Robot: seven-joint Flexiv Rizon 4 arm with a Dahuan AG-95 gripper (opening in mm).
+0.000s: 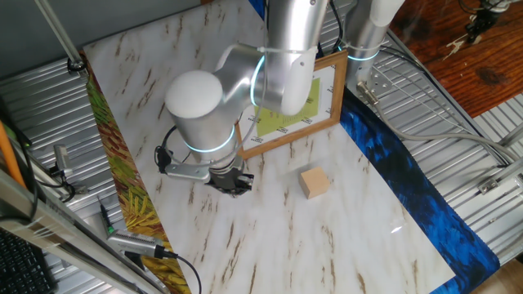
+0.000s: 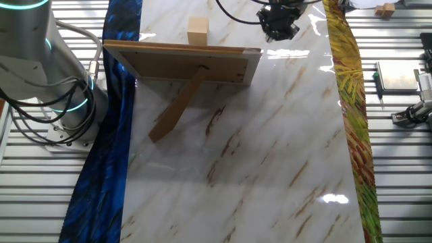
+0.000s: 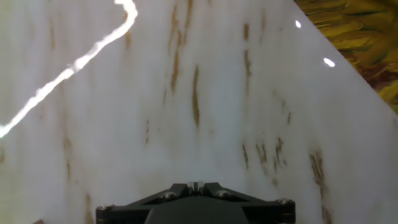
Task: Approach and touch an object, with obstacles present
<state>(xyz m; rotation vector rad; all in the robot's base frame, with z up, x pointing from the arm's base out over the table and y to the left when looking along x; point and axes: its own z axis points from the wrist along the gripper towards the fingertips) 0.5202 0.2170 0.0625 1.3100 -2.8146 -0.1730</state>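
Gripper [image 1: 231, 181] hovers low, apart from cube [image 1: 314, 183] beside it.

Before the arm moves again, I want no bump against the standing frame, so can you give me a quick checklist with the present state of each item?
1. Small light tan wooden cube visible and free on the marble table: ok.
2. Tool apart from the cube, no touch yet: ok.
3. Brown wooden picture frame with the yellow-green panel upright on its rear prop: ok.
4. Frame outside the straight stretch between tool and cube: ok; it stands behind both in the one fixed view.
5. Cube in the hand view: not ok; only marble and patterned cloth show.
6. Tool open or shut: shut.
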